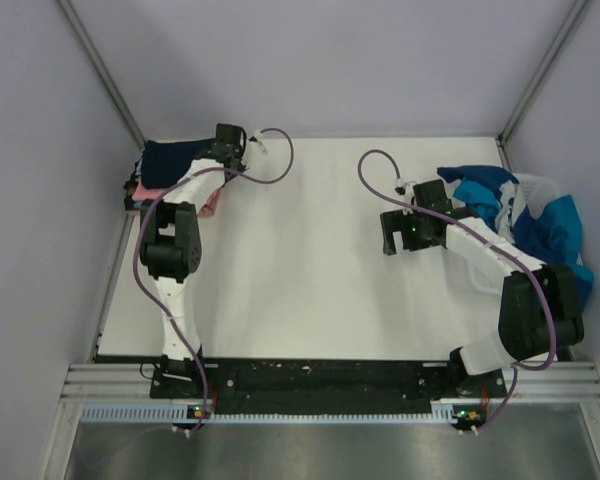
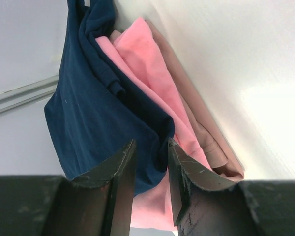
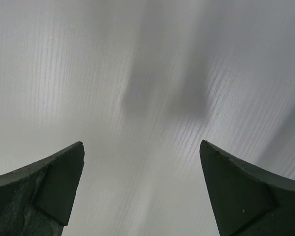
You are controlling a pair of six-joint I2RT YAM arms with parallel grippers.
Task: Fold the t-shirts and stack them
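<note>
A stack of folded t-shirts lies at the table's far left corner, with the navy t-shirt (image 1: 170,160) on top and a pink t-shirt (image 1: 212,205) showing under it. In the left wrist view the navy shirt (image 2: 88,113) drapes over the pink one (image 2: 147,64) and a beige one (image 2: 201,128). My left gripper (image 1: 230,140) hovers at the stack; its jaws (image 2: 151,142) stand slightly apart at the navy shirt's edge, with no cloth pinched. A crumpled teal/blue and white t-shirt (image 1: 530,215) lies at the right. My right gripper (image 1: 392,240) is wide open and empty (image 3: 141,147) over the bare table.
The white table (image 1: 300,270) is enclosed by pale walls on the left, back and right. The right arm's elbow rests beside the crumpled shirt. Purple cables loop above both wrists. A black rail runs along the near edge (image 1: 320,378).
</note>
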